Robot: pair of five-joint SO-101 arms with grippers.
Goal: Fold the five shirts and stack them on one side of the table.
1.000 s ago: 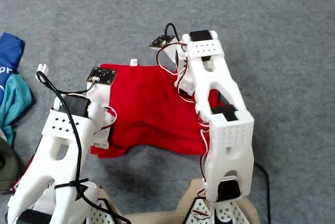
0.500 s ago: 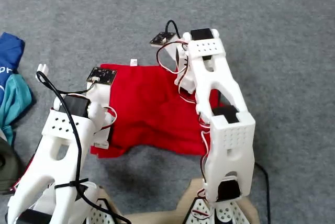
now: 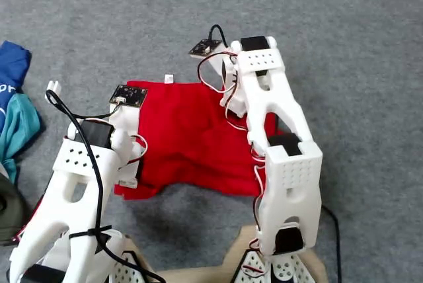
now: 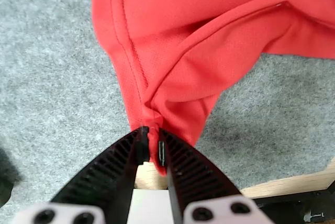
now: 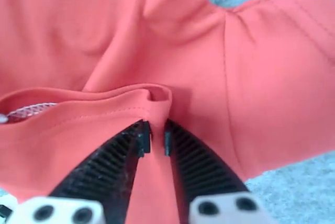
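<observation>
**The left gripper pinches and the right one is closing on the red shirt at the table's near side**

The red shirt (image 3: 185, 137) lies spread in the middle of the table, toward the near edge, between the two arms. Its cloth is mostly flat with soft wrinkles. A small white tag (image 3: 168, 79) sticks out at its far edge.

The left gripper (image 4: 152, 148) is clamped on a corner of the red shirt (image 4: 209, 35), where a stitched hem runs down into the ribbed black fingers (image 4: 115, 161). The fabric bunches into a fold just above the pinch. That corner sits close to the wooden table edge (image 4: 282, 182).

The right gripper (image 5: 154, 135) is closing on a raised fold of the red shirt (image 5: 104, 25), along a hemmed edge, with the cloth puckered into a small ridge right at its fingertips.

From above, the left arm (image 3: 86, 184) stands over the shirt's left side and the right arm (image 3: 277, 144) over its right side.

A gray fabric cover (image 3: 344, 45) lies over the table. At the far left edge, well apart from the red shirt, a blue garment (image 3: 13, 65) and a teal garment (image 3: 20, 131) lie bunched together, touching.
</observation>
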